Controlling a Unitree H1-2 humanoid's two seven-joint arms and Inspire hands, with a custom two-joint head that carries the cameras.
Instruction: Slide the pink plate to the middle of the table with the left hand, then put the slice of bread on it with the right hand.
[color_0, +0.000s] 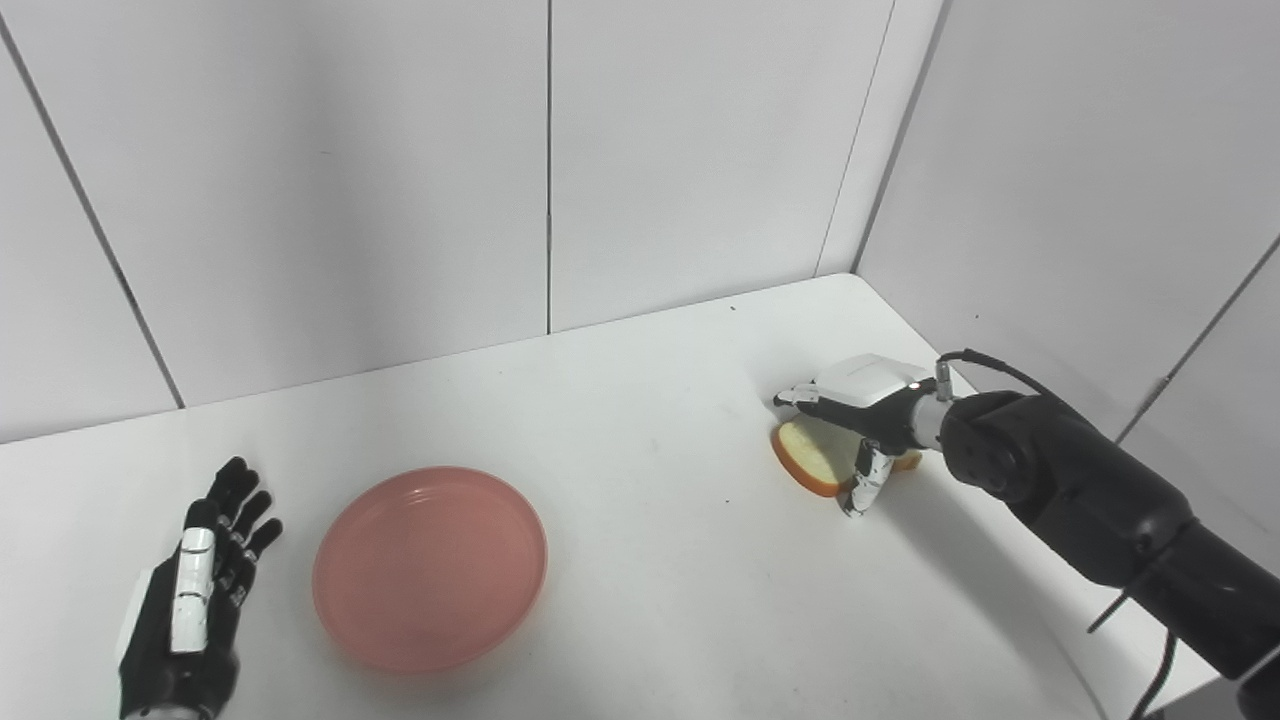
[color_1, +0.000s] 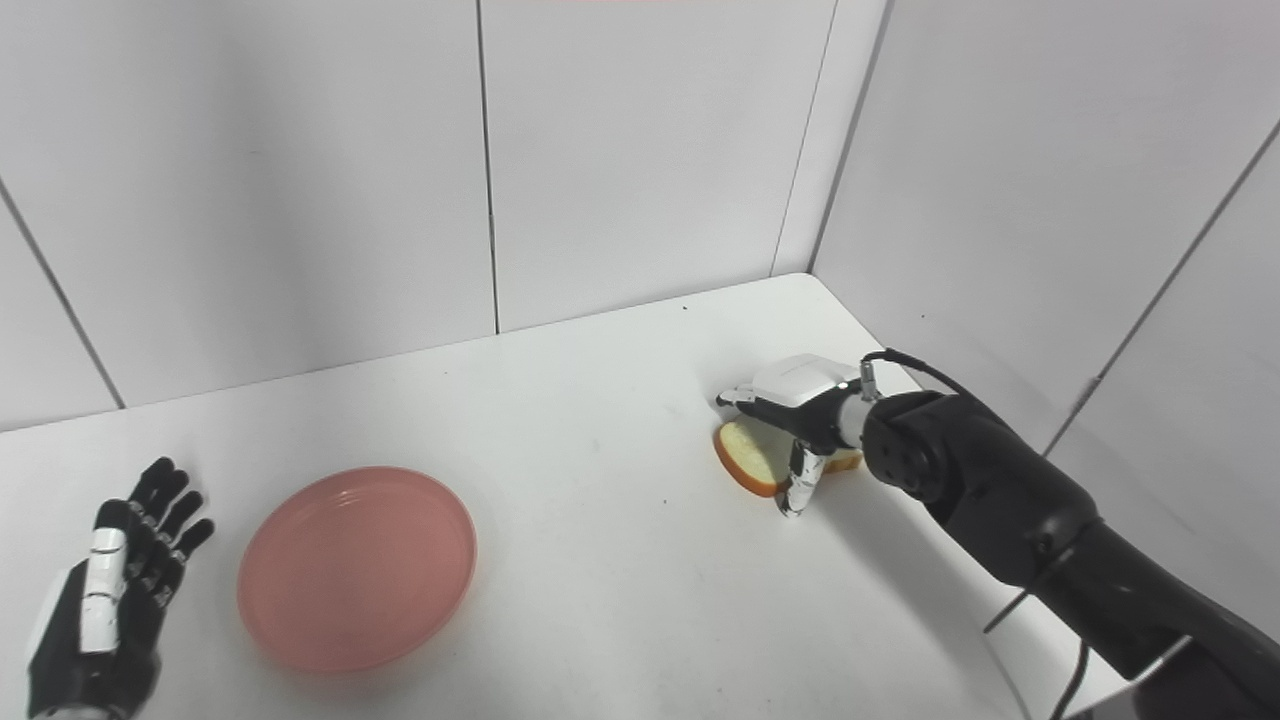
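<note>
The pink plate (color_0: 430, 566) lies empty on the white table, left of the middle. My left hand (color_0: 195, 590) lies open and flat to the left of the plate, apart from it. The slice of bread (color_0: 808, 455), pale with a brown crust, is at the right side of the table near the wall. My right hand (color_0: 862, 402) is over it, fingers (color_0: 800, 397) across its top and thumb (color_0: 866, 482) down against its near edge, still open around the slice. The back part of the bread is hidden under the hand. The bread is still on the table.
The white table (color_0: 650, 560) is boxed in by white wall panels (color_0: 700, 150) at the back and right. The table's right edge (color_0: 1075, 650) runs under my right forearm. A cable hangs off the right arm.
</note>
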